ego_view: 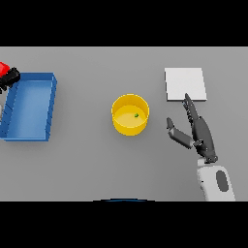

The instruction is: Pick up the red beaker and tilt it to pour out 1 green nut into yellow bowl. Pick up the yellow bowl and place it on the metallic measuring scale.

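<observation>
The yellow bowl (130, 115) sat in the middle of the table with one green nut (136, 115) inside, and it looked light, hard and smooth, so the right hand (197, 130), wide open beside it, should grab its side

A blue tray (30, 131) sits at the grey table's (87, 164) left side.

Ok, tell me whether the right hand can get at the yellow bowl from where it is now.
Probably yes. The right hand is open beside the yellow bowl, thumb toward it, with only bare table between them. The scale lies behind the fingers, out of the path.
</observation>
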You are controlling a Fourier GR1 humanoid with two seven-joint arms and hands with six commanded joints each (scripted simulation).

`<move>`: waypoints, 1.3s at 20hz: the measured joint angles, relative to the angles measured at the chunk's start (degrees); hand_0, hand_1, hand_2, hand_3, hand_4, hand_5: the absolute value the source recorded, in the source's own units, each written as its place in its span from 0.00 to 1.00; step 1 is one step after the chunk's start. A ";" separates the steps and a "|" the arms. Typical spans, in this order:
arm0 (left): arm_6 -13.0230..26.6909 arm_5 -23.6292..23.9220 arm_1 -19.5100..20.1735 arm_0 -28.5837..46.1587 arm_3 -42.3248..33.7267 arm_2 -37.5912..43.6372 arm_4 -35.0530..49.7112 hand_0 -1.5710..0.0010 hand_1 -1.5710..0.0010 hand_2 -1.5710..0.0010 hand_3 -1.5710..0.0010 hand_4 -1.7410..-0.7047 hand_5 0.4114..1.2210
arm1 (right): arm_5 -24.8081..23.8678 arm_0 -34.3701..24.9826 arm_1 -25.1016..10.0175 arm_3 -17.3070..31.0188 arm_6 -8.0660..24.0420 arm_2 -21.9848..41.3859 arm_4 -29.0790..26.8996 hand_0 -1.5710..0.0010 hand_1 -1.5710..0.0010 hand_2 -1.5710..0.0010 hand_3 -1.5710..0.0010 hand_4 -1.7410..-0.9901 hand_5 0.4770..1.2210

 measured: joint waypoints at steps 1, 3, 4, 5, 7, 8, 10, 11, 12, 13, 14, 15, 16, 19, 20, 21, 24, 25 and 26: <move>0.01 -1.54 -0.20 1.29 -2.18 0.52 1.72 0.09 0.18 0.26 0.54 0.67 0.43 | 0.27 0.05 -0.15 -0.19 -0.24 0.14 0.00 1.00 1.00 1.00 1.00 0.56 0.34; -0.10 -4.69 -0.16 2.27 -4.30 1.84 4.72 0.37 0.47 0.52 0.70 0.79 0.38 | 0.14 0.34 -0.23 -0.11 -0.67 0.07 0.11 1.00 1.00 1.00 1.00 0.56 0.34; -0.92 -6.46 0.18 2.47 -5.76 2.11 6.16 0.50 0.58 0.62 0.76 0.83 0.36 | 0.16 0.05 -0.48 0.00 -0.11 -0.22 -0.05 1.00 1.00 1.00 1.00 0.56 0.33; -0.68 -7.54 -0.14 2.67 -6.66 1.47 6.55 0.60 0.66 0.70 0.81 0.86 0.34 | 0.27 0.46 -0.36 -0.69 -0.51 0.10 0.01 1.00 1.00 1.00 1.00 0.56 0.33; 0.11 -9.79 0.69 2.63 -7.47 1.14 6.79 0.74 0.78 0.81 0.88 0.90 0.32 | 0.10 -0.50 -0.08 -0.32 0.10 -0.14 -0.32 1.00 1.00 1.00 1.00 0.57 0.33; 0.11 -10.28 0.94 2.56 -7.02 0.82 6.24 0.80 0.83 0.84 0.90 0.91 0.31 | 0.06 -0.30 -0.13 -0.39 -0.07 -0.15 -0.26 1.00 1.00 1.00 1.00 0.57 0.33; 0.11 -11.48 0.73 2.34 -5.39 -0.12 4.85 0.87 0.89 0.90 0.94 0.93 0.30 | 0.15 0.70 -0.07 -0.33 -0.56 0.26 0.19 1.00 1.00 1.00 1.00 0.58 0.32; 0.11 -11.74 0.93 2.15 -5.20 -0.16 4.62 0.90 0.91 0.92 0.95 0.93 0.30 | -0.06 0.79 -0.07 -0.29 -0.53 0.40 0.58 1.00 1.00 1.00 1.00 0.58 0.32; 0.11 -12.00 1.06 2.09 -5.04 -0.12 4.47 0.92 0.93 0.94 0.96 0.95 0.30 | -0.25 0.79 -0.09 -0.28 -0.54 0.48 0.89 1.00 1.00 1.00 1.00 0.58 0.32; 0.11 -11.94 1.30 2.07 -5.18 -0.44 3.74 0.93 0.94 0.95 0.97 0.96 0.30 | -0.53 0.68 -0.13 -0.26 -0.45 0.57 1.32 1.00 1.00 1.00 1.00 0.59 0.32; 0.11 -11.40 0.69 2.34 -5.27 -1.15 3.00 0.95 0.95 0.96 0.97 0.97 0.30 | -0.62 0.55 -0.24 -0.27 -0.24 0.72 1.70 1.00 1.00 1.00 1.00 0.60 0.32; -0.26 -10.57 0.71 2.38 -5.44 -1.26 2.44 0.96 0.96 0.97 0.98 0.97 0.31 | -0.42 0.69 0.30 -0.52 -0.11 1.12 1.53 1.00 1.00 1.00 1.00 0.62 0.32; -0.54 -9.83 0.40 3.14 -7.06 -1.36 2.50 0.97 0.97 0.97 0.98 0.98 0.31 | -0.51 -0.08 0.32 -0.47 1.04 0.85 1.27 1.00 1.00 1.00 1.00 0.62 0.31; -0.77 -8.19 0.06 3.95 -8.41 -0.51 2.95 0.98 0.99 0.99 0.99 0.99 0.33 | -2.74 -1.33 -1.22 -1.22 4.38 2.31 6.61 1.00 1.00 1.00 1.00 0.69 0.25; -1.40 -7.90 0.21 4.06 -8.18 -0.31 2.90 0.99 0.99 0.99 0.99 0.99 0.33 | -2.37 -3.15 -2.44 -1.26 5.32 2.81 8.04 1.00 1.00 1.00 1.00 0.73 0.25; -0.87 -7.84 0.08 3.41 -8.02 -0.07 3.10 0.99 0.99 0.99 0.99 0.99 0.34 | -0.63 -4.80 -2.88 -0.01 4.92 3.61 7.99 0.99 1.00 1.00 1.00 0.76 0.26; -2.47 -7.43 -0.50 3.29 -7.94 0.00 3.43 0.99 1.00 1.00 1.00 0.97 0.36 | 5.88 -9.19 -6.42 0.96 0.75 6.12 7.87 1.00 1.00 1.00 1.00 0.68 0.27; -2.49 -7.36 -0.73 3.38 -7.94 -0.01 3.52 1.00 1.00 1.00 1.00 0.97 0.37 | 7.34 -11.65 -7.70 1.96 1.24 7.67 9.80 1.00 1.00 1.00 1.00 0.65 0.25; -2.53 -7.16 -0.89 3.93 -8.37 -0.11 3.50 1.00 1.00 1.00 1.00 0.97 0.37 | 8.45 -13.79 -9.48 2.88 1.64 8.62 11.68 1.00 1.00 1.00 1.00 0.64 0.24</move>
